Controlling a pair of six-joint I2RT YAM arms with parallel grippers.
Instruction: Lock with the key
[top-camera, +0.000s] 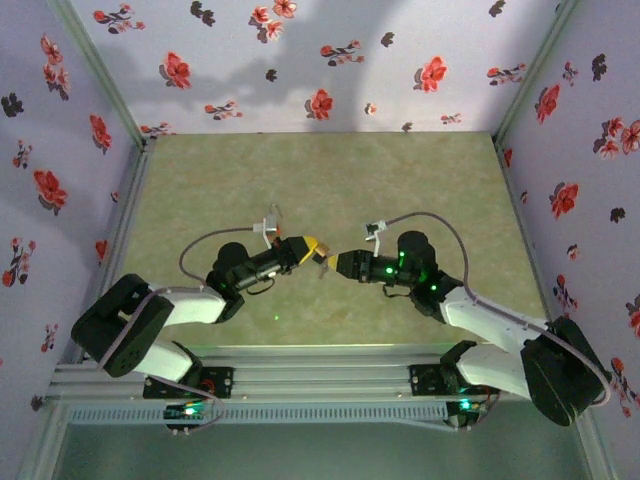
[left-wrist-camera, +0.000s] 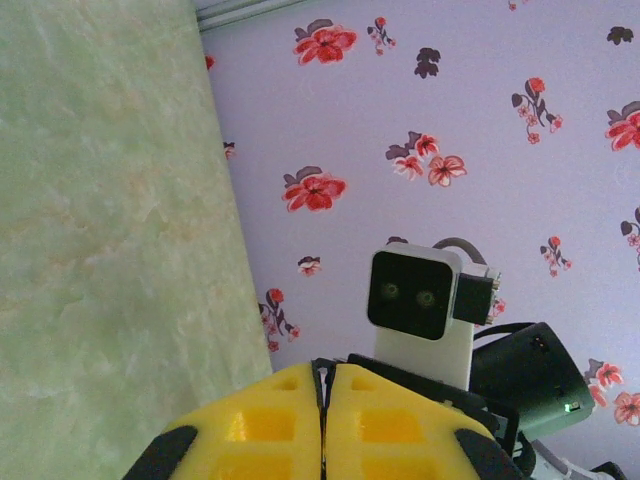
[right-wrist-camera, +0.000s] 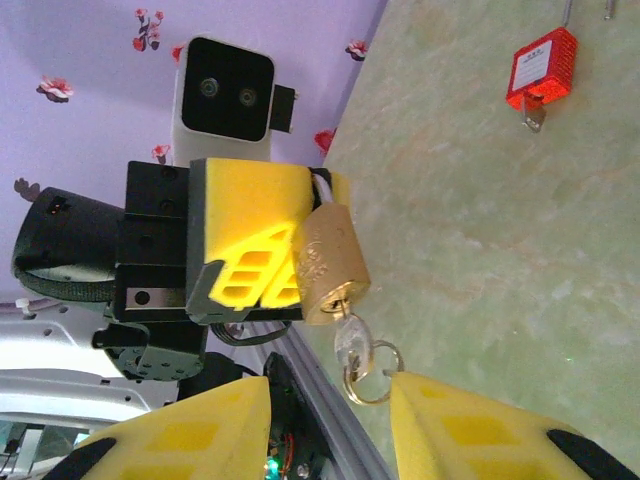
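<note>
Padlock (right-wrist-camera: 330, 262) clamped in left claw (right-wrist-camera: 268, 240); right claw (right-wrist-camera: 330, 392) open beside key (right-wrist-camera: 350, 345).

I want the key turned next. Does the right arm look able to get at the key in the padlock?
Probably yes: the key sticks out of the padlock, facing the open right gripper, with nothing between them.

I am working in a lab test cell: flowered panels (top-camera: 330, 60) are walling in my green table (top-camera: 320, 180), and aluminium rails (top-camera: 320, 385) are running along its near edge.

white label (right-wrist-camera: 531, 70) on red padlock (right-wrist-camera: 562, 48), print too small to read, brass padlock (right-wrist-camera: 330, 262) embossing illegible
</note>
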